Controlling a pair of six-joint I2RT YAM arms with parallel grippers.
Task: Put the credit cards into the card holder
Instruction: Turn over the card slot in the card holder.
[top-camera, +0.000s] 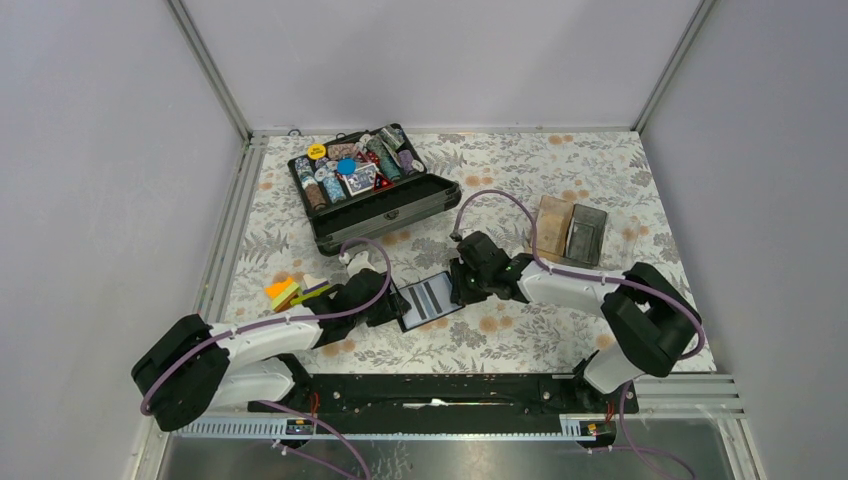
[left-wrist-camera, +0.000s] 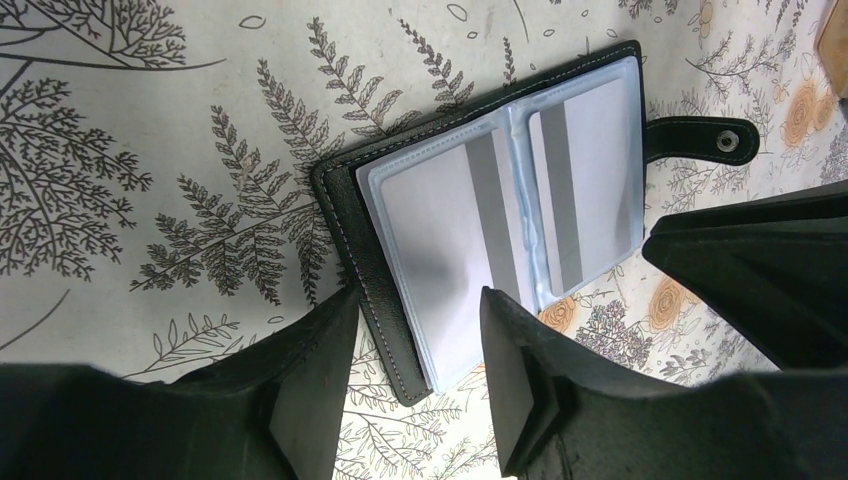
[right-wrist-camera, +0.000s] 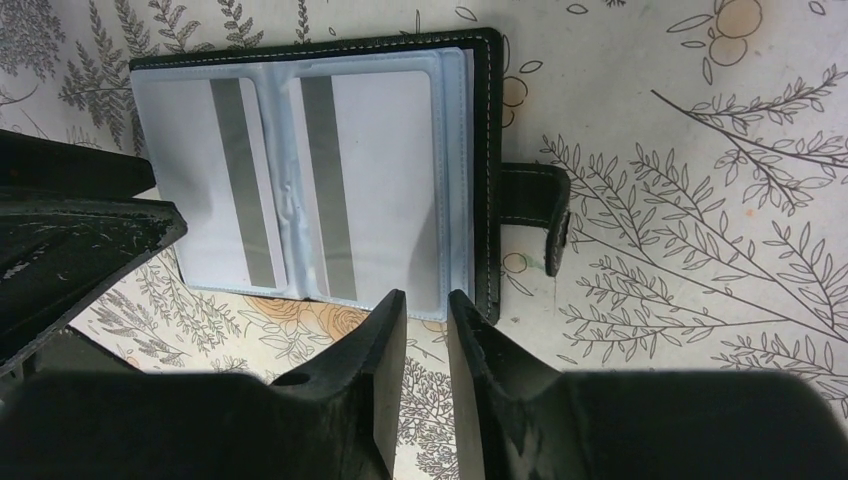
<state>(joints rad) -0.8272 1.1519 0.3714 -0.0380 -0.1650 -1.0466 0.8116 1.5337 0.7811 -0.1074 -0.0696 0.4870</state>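
The black card holder lies open on the flowered cloth between my two grippers. Its clear sleeves show two white credit cards with grey stripes, also in the right wrist view as the cards. My left gripper is open, its fingers astride the holder's near corner without touching it. My right gripper is open by a narrow gap, empty, its tips at the sleeve's edge. A small stack of loose cards, yellow-orange on top, lies behind the left arm.
A large black case stands open at the back, its lid covered with stickers. A dark grey tray and a tan flat piece lie at the right back. The holder's snap strap sticks out sideways.
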